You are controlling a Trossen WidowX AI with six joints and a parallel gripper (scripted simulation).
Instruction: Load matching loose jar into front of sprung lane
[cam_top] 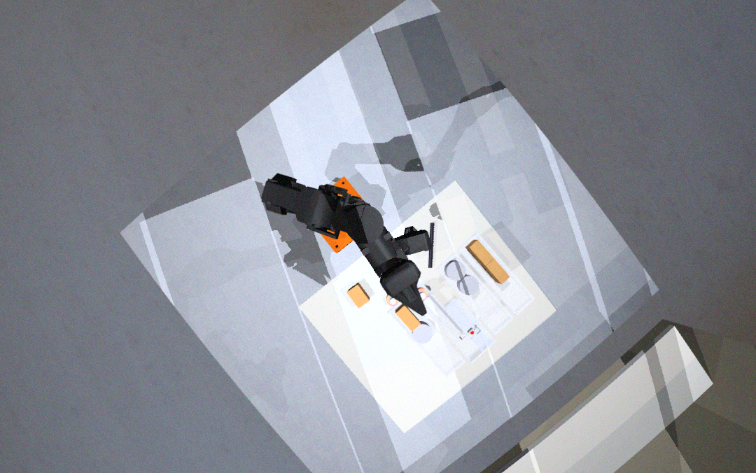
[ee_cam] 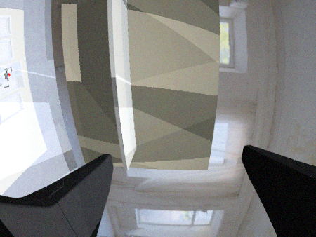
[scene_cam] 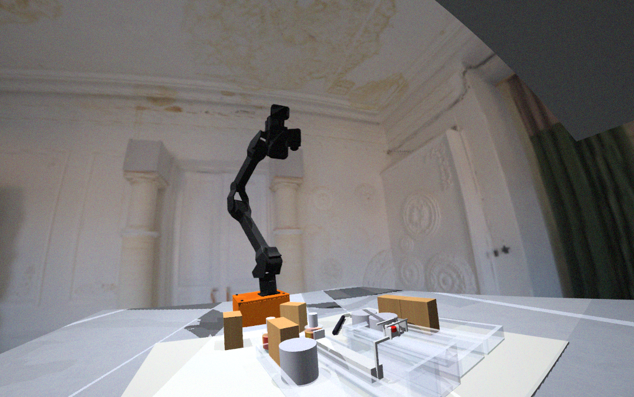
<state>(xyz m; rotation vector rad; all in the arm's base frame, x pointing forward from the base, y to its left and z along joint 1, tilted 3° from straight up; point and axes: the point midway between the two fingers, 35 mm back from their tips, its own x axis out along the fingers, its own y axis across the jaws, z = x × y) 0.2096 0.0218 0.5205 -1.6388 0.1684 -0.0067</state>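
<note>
My gripper [cam_top: 419, 308] [scene_cam: 279, 131] [ee_cam: 180, 158] is open and empty, held high above the table and pointing outward. A grey cylindrical jar [cam_top: 423, 334] [scene_cam: 298, 360] stands upright in front of a tan box [cam_top: 408, 318] [scene_cam: 283, 339]. Two similar grey jars stand in a row in a clear lane farther right; the front one [cam_top: 467, 285] [scene_cam: 383, 319] shows best. Smaller white-capped jars with coloured bodies stand near the lanes' back; one [cam_top: 422, 294] [scene_cam: 312, 320] is partly hidden by the arm in the top view. I cannot tell the sprung lane or its pusher plate.
Clear-walled lanes stand side by side on a pale mat [cam_top: 404, 401] [scene_cam: 533, 346]. A long tan box row [cam_top: 488, 262] [scene_cam: 407, 311] occupies the far-right lane. A loose tan box [cam_top: 358, 295] [scene_cam: 232, 330] stands left. Wire hooks and a red piece [cam_top: 472, 332] [scene_cam: 393, 328] rise amid the lanes.
</note>
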